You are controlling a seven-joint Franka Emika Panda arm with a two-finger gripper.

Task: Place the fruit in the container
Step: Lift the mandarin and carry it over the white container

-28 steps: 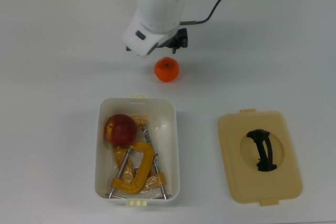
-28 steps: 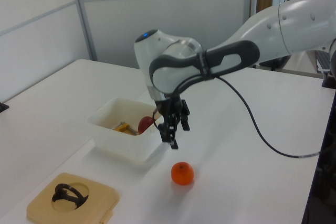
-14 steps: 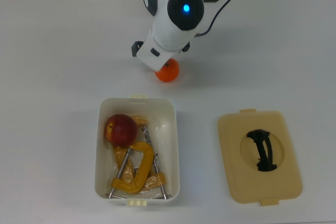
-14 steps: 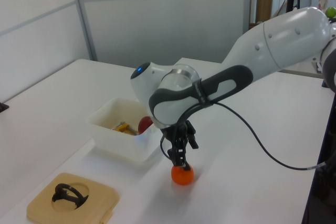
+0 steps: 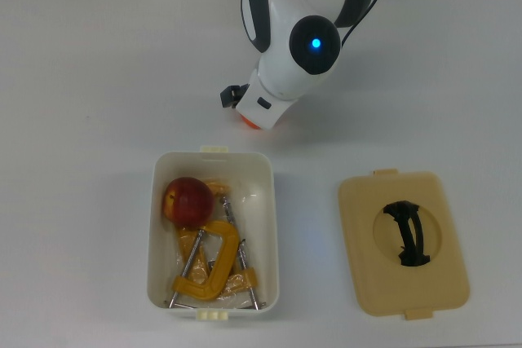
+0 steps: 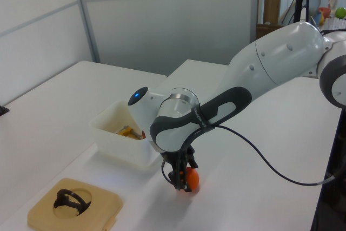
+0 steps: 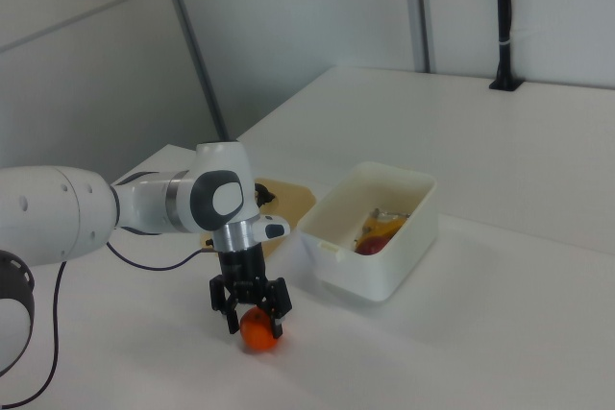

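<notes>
The orange mandarin (image 7: 259,331) rests on the white table, a short way from one short end of the white container (image 7: 384,277). My gripper (image 7: 256,318) has come down over it and stands open, one finger on each side of the fruit. The left view shows the mandarin (image 6: 192,177) half hidden behind the fingers (image 6: 177,179). From the top, the arm covers all but an orange sliver of the mandarin (image 5: 248,121). The red apple (image 5: 187,200) lies inside the container (image 5: 274,226), at the end nearest the mandarin.
Yellow C-clamps (image 5: 214,268) fill the rest of the tub beside the apple. A flat tan lid (image 5: 367,270) with a black handle lies on the table at the top view's right. The arm's black cable trails across the table behind the gripper.
The arm swung over the mandarin and lowered, bringing the gripper from above and beside the fruit down around it. The mandarin has stayed where it was.
</notes>
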